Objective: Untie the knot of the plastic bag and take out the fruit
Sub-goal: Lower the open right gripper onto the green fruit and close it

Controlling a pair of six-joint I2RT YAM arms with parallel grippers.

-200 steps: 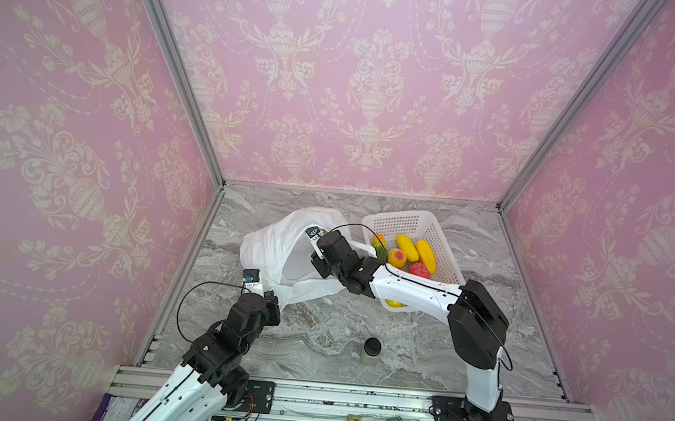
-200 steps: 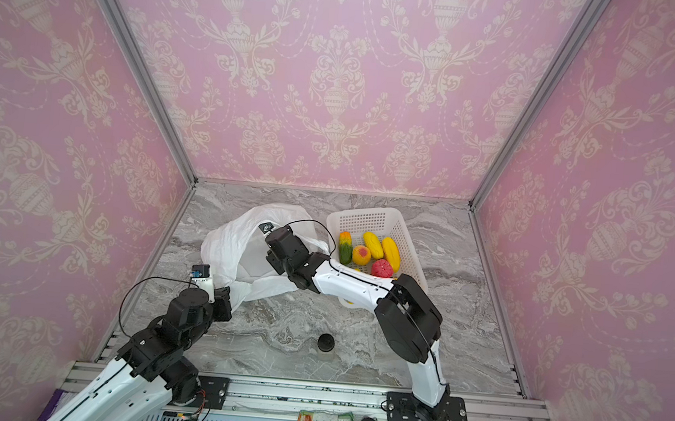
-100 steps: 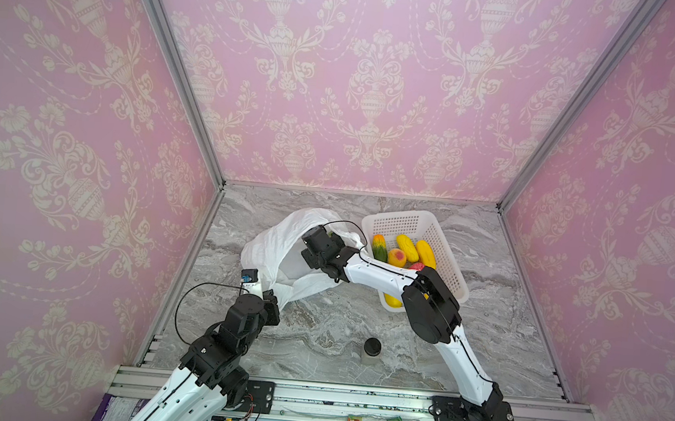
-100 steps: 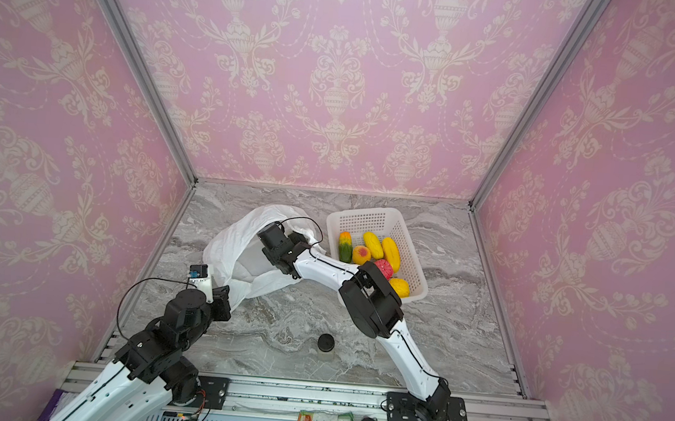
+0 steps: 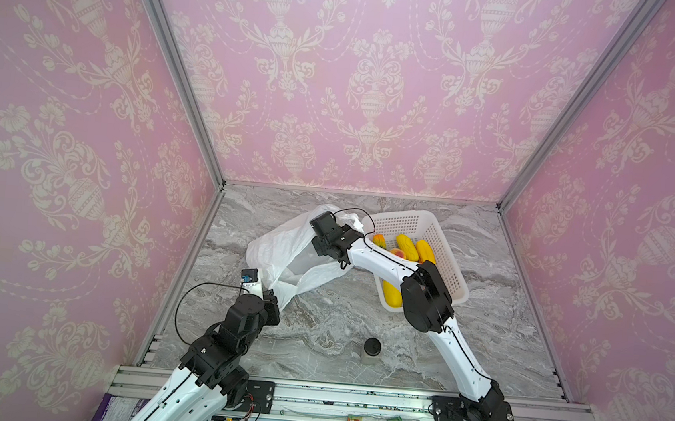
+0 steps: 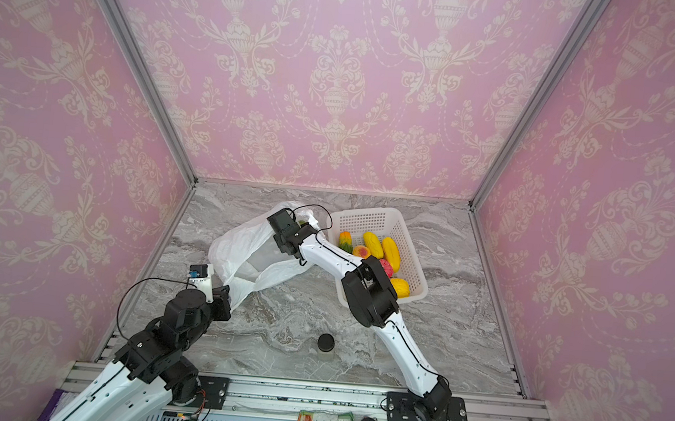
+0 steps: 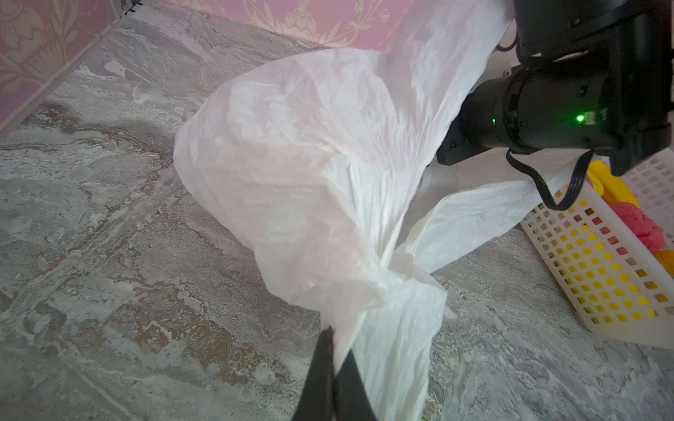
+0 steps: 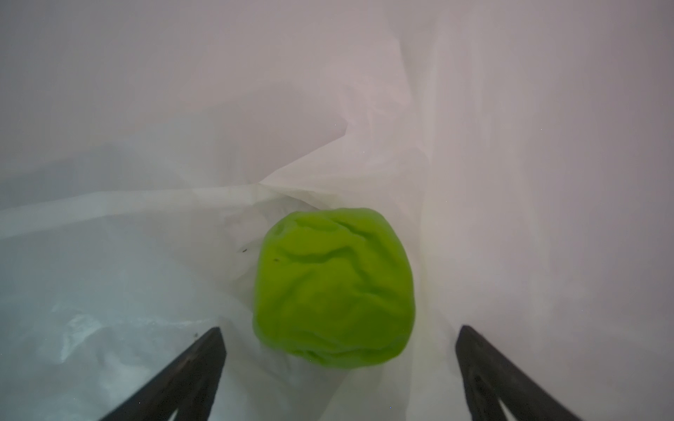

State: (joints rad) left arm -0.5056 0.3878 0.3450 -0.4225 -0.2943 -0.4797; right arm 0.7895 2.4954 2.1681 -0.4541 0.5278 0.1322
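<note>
The white plastic bag (image 5: 282, 248) (image 6: 236, 248) lies left of the basket with its mouth held open. My left gripper (image 7: 333, 339) is shut on a gathered handle of the bag (image 7: 310, 164), at the bag's near corner (image 5: 278, 294). No tied knot shows; the film only bunches (image 7: 390, 262) ahead of the left fingers. My right wrist (image 5: 331, 236) reaches into the bag's mouth. Inside, my right gripper (image 8: 339, 330) stands wide open, its fingers either side of a lumpy green fruit (image 8: 333, 288) and apart from it. More fruit (image 5: 407, 247) (image 6: 382, 249) lies in the basket.
The white perforated basket (image 5: 449, 250) (image 6: 369, 214) (image 7: 601, 269) stands right of the bag, partly under my right arm. A small dark-lidded jar (image 5: 371, 348) (image 6: 325, 344) stands on the marble near the front. Pink walls close three sides.
My right gripper has moved down from the bag's mouth deeper into the bag and opened wide. The left gripper has kept its hold and barely moved.
</note>
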